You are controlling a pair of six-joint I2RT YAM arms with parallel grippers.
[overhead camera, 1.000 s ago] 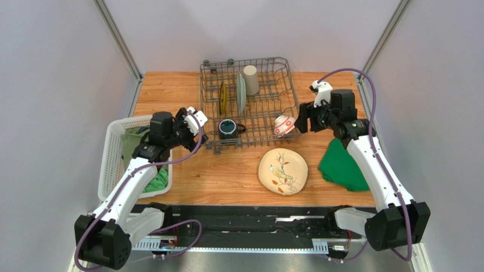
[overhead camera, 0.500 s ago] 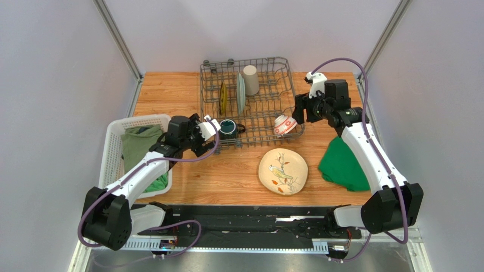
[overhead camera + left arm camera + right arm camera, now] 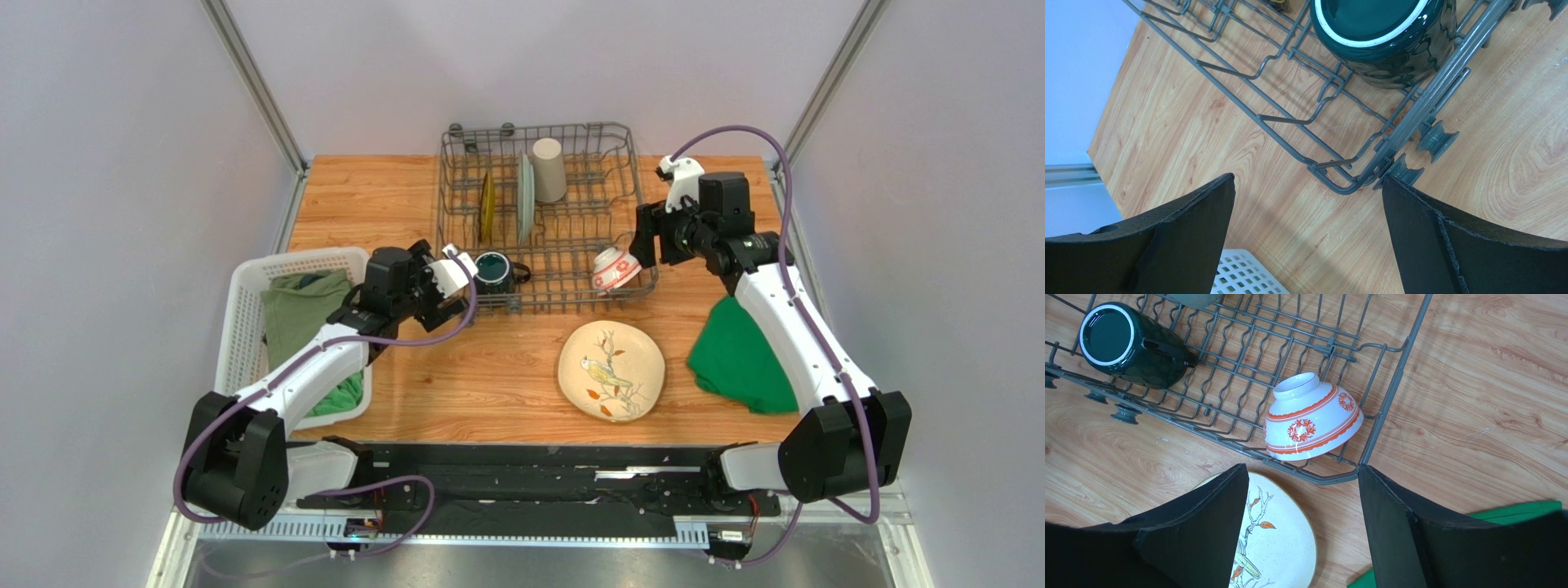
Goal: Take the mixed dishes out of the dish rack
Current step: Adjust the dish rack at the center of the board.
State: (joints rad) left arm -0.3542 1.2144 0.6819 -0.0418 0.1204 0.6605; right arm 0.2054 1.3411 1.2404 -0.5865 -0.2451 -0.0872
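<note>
The dish rack [image 3: 639, 208] stands at the back middle of the table. It holds a yellow plate [image 3: 486, 206] and a pale green plate [image 3: 524, 199] on edge, a beige tumbler [image 3: 548, 169], a dark teal mug [image 3: 493, 268] upside down and a red-and-white bowl [image 3: 612, 268] tipped in the near right corner. The cream bird plate [image 3: 611, 370] lies on the table in front. My left gripper [image 3: 456, 272] is open at the rack's near left corner [image 3: 1352, 177], just short of the mug [image 3: 1382, 30]. My right gripper [image 3: 640, 239] is open above the bowl [image 3: 1312, 419], not touching it.
A white slatted basket [image 3: 245, 331] with green cloths [image 3: 294, 312] sits at the left edge, under my left arm. Another green cloth [image 3: 736, 355] lies at the right, under my right arm. Bare wood shows between the bird plate and the basket.
My left gripper has come down a little at the rack's near left corner. The rack has shifted slightly right. My right gripper has drawn back a little from the bowl.
</note>
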